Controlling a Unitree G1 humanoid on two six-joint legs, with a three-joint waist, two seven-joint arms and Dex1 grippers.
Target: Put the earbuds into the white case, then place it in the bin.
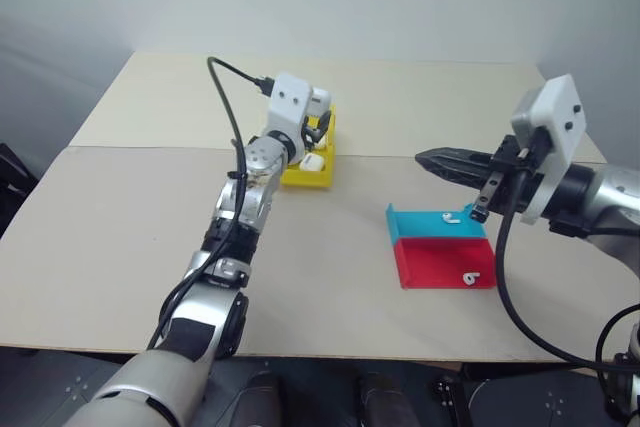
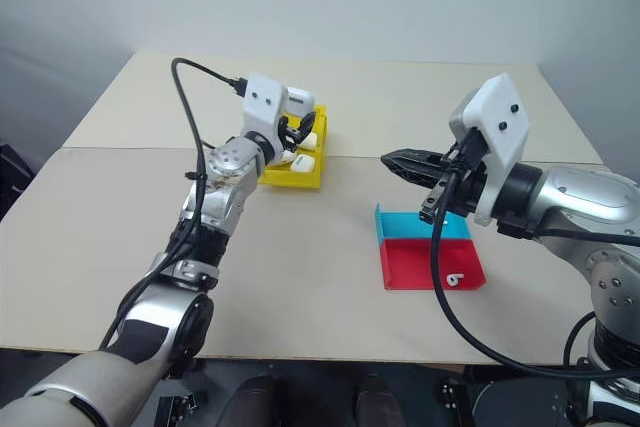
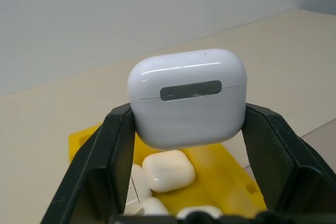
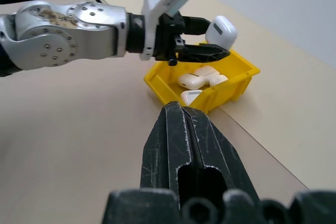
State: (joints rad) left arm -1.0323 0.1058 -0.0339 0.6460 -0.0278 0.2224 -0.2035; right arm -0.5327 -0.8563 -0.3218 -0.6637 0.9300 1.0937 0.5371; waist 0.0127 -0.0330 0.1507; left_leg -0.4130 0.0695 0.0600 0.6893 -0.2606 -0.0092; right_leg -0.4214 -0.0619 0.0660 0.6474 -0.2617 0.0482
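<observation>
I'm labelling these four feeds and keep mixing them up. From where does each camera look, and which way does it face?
Left eye, right eye: on the head, looking forward and down at the table; both arms show.
Left wrist: along the left gripper, shut on the white case above the bin.
Right wrist: along the shut right gripper, toward the bin.
Shared: bin and held case in both wrist views.

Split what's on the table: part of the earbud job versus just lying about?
In the job:
white case, lid closed, clamped in the left gripper above the bin
yellow bin
two earbuds on the teal-and-red tray

Lying about:
other white cases already in the bin
right gripper, shut, holding nothing
</observation>
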